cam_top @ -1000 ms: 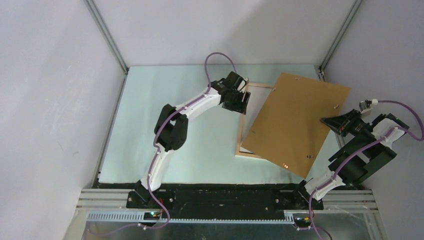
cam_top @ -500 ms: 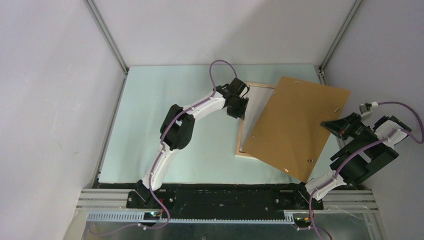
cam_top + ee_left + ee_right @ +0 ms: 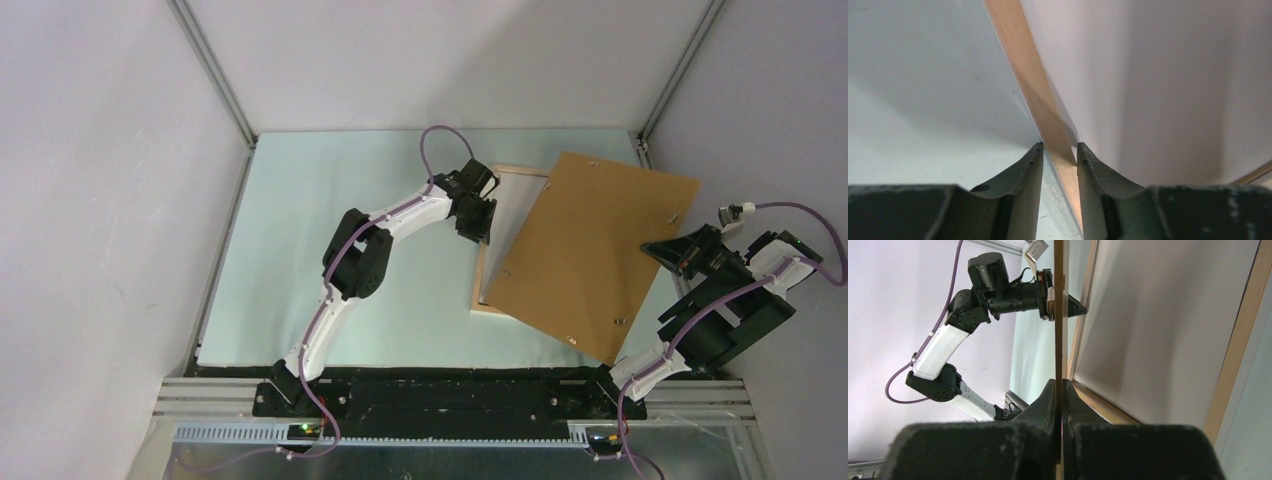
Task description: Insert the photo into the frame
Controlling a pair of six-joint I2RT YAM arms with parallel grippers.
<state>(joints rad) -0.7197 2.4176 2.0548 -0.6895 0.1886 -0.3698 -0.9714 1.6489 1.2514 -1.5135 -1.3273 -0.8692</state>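
On table (image 3: 300, 250), frame (image 3: 481, 265) seemingly lies long-axis near-to-far.

The backing board (image 3: 590, 250) hides most of the frame (image 3: 481, 270) from above.
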